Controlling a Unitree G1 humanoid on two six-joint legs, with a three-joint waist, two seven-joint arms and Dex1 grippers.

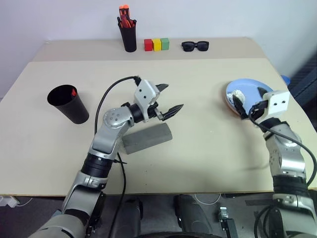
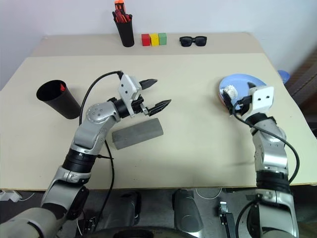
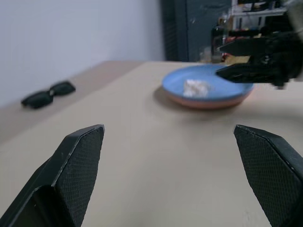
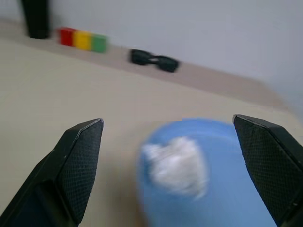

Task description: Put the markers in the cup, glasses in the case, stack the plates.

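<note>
The blue plate (image 1: 250,92) sat on the salmon plate (image 3: 206,102) at the table's (image 1: 198,148) right side, a white crumpled scrap (image 3: 196,87) on it. The right gripper (image 1: 250,101) stood wide and empty at the plates' edge. The left gripper (image 1: 166,99), likewise wide, hung above the closed grey case (image 1: 147,138). The black cup (image 1: 68,103), holding a red-tipped marker (image 1: 73,91), stood far left. The stacking appeared complete.

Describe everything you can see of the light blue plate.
The light blue plate is round, shallow and looks like smooth plastic. It sits level, stacked on the salmon pink plate, whose rim shows beneath it, near the table's right edge. A crumpled white lump lies inside it. The right tool hangs open over its near side, holding nothing; whether it touches the plate cannot be told.
</note>
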